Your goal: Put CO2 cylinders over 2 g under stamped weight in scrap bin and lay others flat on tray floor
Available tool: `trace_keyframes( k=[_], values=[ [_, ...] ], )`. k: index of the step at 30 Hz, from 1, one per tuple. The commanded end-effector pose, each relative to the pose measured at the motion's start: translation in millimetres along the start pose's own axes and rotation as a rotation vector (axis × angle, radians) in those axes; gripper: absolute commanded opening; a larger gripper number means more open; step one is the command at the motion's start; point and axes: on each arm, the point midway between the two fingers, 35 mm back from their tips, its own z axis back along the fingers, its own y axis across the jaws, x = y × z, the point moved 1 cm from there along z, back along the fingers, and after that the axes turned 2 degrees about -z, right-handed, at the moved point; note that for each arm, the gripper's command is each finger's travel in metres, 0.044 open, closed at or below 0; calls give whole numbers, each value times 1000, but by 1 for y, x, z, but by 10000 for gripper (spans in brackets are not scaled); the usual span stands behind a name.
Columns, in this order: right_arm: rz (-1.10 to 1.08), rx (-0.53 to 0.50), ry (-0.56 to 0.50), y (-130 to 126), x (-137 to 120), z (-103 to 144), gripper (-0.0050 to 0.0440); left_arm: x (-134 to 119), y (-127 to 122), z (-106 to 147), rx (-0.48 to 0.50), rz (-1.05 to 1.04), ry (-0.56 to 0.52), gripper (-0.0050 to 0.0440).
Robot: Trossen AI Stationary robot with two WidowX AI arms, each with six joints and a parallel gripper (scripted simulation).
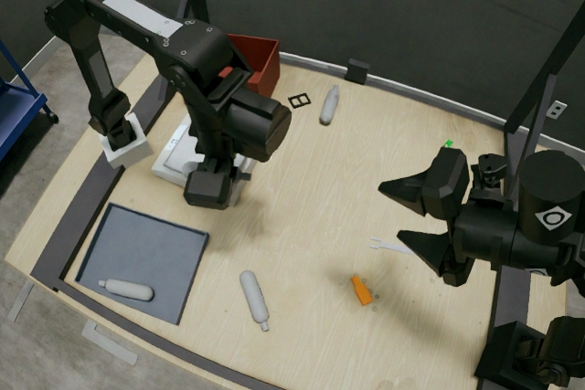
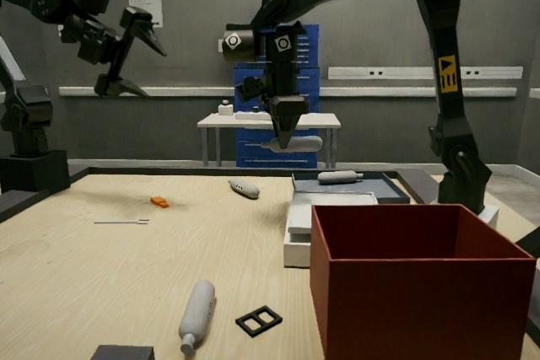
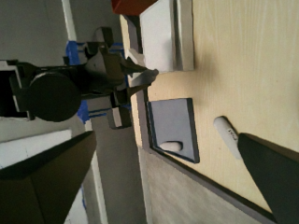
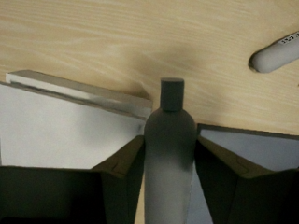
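Note:
My right gripper point(image 2: 284, 140) is shut on a grey CO2 cylinder point(image 2: 293, 143) and holds it level, high above the table. In the right wrist view the cylinder point(image 4: 169, 154) hangs over the edge of the white scale point(image 4: 70, 126), with the tray's grey floor to the right. In the overhead view this gripper point(image 1: 210, 187) is at the scale's point(image 1: 176, 154) front edge. One cylinder point(image 1: 126, 289) lies flat in the tray point(image 1: 136, 260). Another point(image 1: 254, 300) lies on the table beside the tray. A third point(image 1: 329, 104) lies near the red scrap bin point(image 1: 255, 65). My left gripper point(image 1: 401, 216) is open and empty, raised far off.
An orange block point(image 1: 361, 289) and a thin white fork-like piece point(image 1: 389, 245) lie on the table under my left gripper. A small black frame point(image 1: 299, 100) lies next to the bin. A dark block point(image 1: 356, 70) sits at the table's back edge. Frame posts stand at the back and side.

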Motion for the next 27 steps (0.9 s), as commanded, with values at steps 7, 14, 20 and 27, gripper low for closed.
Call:
trace_keyframes(
  k=[7, 14, 20, 27],
  values=[
    [2, -15, -40, 8, -43, 12, -50, -8, 18, -35, 26, -481, 11, 440],
    [1, -15, -38, 13, -60, 9, -50, -13, 21, -55, 26, -729, 21, 440],
    [1, -15, -37, 18, -77, 5, -50, -20, 21, -81, 22, -1053, 35, 440],
    [50, -30, -42, 21, -83, 4, -50, -29, 19, -108, 14, -1392, 50, 440]
  ],
)
